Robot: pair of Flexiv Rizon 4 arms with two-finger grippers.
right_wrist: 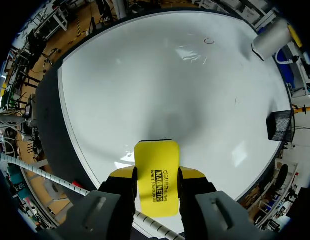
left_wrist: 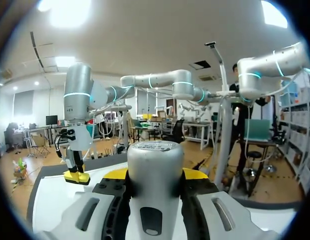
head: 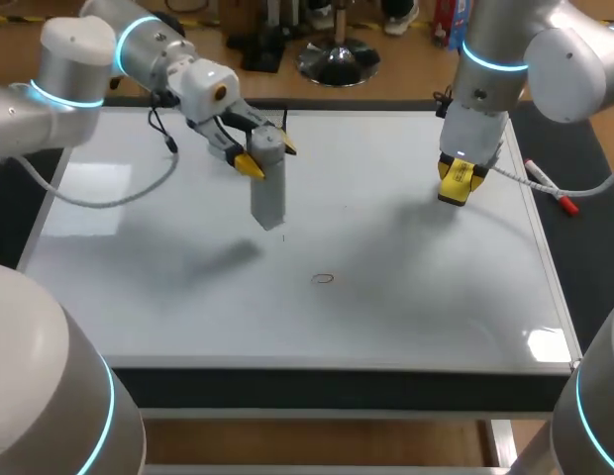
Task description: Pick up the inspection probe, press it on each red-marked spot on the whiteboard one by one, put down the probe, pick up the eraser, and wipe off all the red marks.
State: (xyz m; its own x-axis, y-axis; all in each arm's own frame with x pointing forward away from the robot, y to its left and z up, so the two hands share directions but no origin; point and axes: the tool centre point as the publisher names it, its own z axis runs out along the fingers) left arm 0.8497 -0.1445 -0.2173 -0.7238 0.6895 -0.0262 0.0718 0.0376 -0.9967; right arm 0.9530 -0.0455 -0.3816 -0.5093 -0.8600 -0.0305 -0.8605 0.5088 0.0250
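Observation:
The grey cylindrical probe [head: 268, 193] hangs upright over the back left of the whiteboard [head: 188, 297], its lower end well above the surface. My left gripper [head: 267, 154] is shut on the probe's top; in the left wrist view the probe [left_wrist: 155, 170] fills the gap between the yellow tips. My right gripper [head: 456, 184] is shut on the yellow eraser [right_wrist: 156, 182], held low over the board's back right. A small red circle mark [head: 323, 279] lies near the board's middle, and the red mark [right_wrist: 209, 41] also shows far ahead of the eraser.
A red-capped marker [head: 552, 188] lies on the dark mat right of the board. A tiny dark mark [head: 283, 237] sits just below the probe's tip. The right arm's cable [head: 569, 188] loops above the marker.

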